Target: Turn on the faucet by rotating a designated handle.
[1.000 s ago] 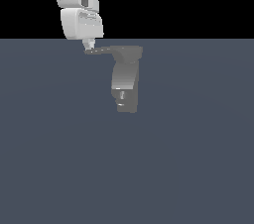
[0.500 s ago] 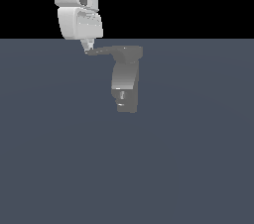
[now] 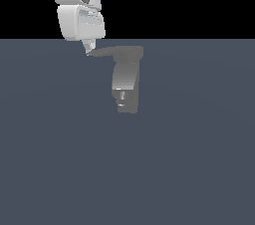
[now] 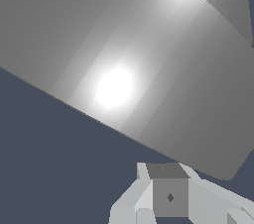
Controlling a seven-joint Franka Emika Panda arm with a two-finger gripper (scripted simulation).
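Note:
The grey metallic faucet [image 3: 125,87] stands upright on the dark floor near the middle of the exterior view. Its thin dark-grey handle [image 3: 107,52] sticks out from the top toward the exterior view's left and tapers to a point. My gripper [image 3: 89,48] hangs from the white arm with its tip touching the handle's pointed end; its fingers look pressed together. In the wrist view a broad shiny grey handle surface [image 4: 129,64] fills most of the picture, and a grey fingertip block [image 4: 168,196] sits close to it.
The white robot arm [image 3: 79,10] comes down from above at the exterior view's left of the faucet. A flat dark grey-blue floor [image 3: 189,169] spreads all around the faucet.
The arm and gripper have shifted slightly toward the exterior view's right along the handle's tip. The handle's angle has changed a little.

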